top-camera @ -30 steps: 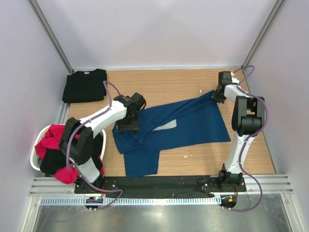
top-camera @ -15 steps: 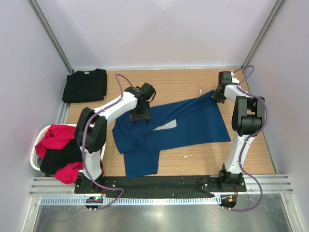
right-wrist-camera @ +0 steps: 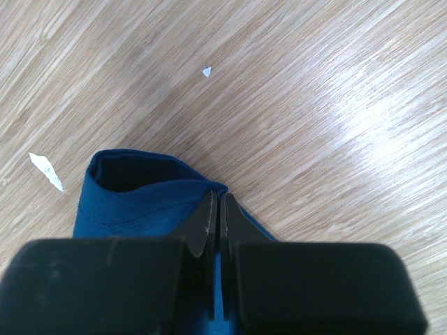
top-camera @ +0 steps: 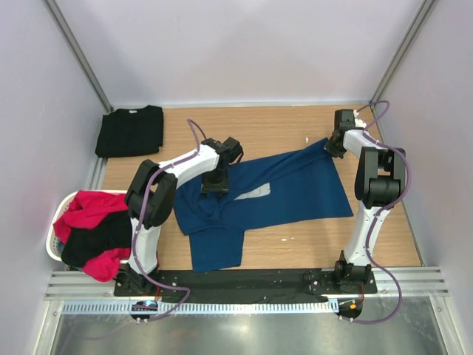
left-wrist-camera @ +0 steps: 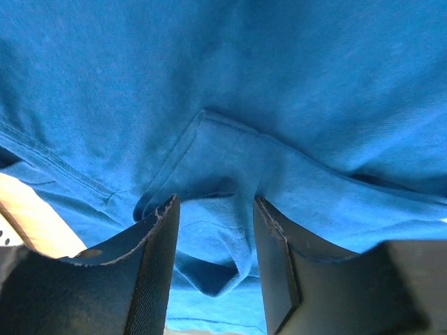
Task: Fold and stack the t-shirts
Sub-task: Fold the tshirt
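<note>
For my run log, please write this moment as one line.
left hand: open over navy blue cotton t-shirt | right hand: shut on its edge | folded black t-shirt: far left

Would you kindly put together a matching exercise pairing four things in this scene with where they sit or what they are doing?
Things:
1 navy blue cotton t-shirt
2 folded black t-shirt
3 red garment
4 right gripper

States:
A heaped in the white plastic basket
B shut on a shirt corner
C spread across the wooden table
D lying at the far left corner

Pairs: 1-C; 2-D; 3-A; 4-B.
</note>
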Controlling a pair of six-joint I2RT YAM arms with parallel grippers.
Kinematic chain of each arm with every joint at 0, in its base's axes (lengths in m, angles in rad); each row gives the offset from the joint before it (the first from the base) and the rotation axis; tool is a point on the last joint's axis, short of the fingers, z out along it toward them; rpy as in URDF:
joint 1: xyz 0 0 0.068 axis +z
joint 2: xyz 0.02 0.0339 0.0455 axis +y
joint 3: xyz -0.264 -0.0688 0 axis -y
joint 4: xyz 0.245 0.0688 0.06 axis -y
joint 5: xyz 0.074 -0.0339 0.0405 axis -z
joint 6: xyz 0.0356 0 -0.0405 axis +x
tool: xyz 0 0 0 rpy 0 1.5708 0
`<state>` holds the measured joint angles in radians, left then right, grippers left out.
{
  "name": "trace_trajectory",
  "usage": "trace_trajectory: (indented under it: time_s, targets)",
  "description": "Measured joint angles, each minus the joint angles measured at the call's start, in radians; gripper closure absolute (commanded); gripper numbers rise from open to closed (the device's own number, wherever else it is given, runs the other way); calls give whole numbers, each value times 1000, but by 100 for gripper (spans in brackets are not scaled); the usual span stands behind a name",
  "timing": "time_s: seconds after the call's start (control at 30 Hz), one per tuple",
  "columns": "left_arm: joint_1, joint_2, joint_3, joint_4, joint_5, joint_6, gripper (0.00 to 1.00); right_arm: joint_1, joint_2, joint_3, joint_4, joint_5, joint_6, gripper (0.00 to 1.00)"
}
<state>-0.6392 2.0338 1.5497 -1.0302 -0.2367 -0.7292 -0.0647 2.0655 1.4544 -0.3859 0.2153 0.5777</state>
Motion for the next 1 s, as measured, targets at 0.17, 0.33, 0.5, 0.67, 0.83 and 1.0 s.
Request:
trace_trajectory:
  time_s: [0.17, 0.33, 0.5, 0.67, 0.83, 1.0]
  targets:
    - [0, 0, -45, 10, 0, 2, 71, 0, 0, 0, 0, 0, 0, 99]
    - [0, 0, -55, 27, -6, 13, 94, 0, 0, 0, 0, 0, 0, 99]
    - [6, -1, -3, 13, -29, 54, 100, 0, 0, 6, -8, -1, 0, 99]
    - [56, -82, 87, 26, -33, 130, 100, -1, 1, 97, -131, -37, -2, 99]
    - [184, -310, 109, 163, -24, 266, 100, -8, -18, 326, -230, -114, -29, 99]
    - [315, -558, 79, 406, 16, 441, 100, -10, -129, 507, -251, -195, -59, 99]
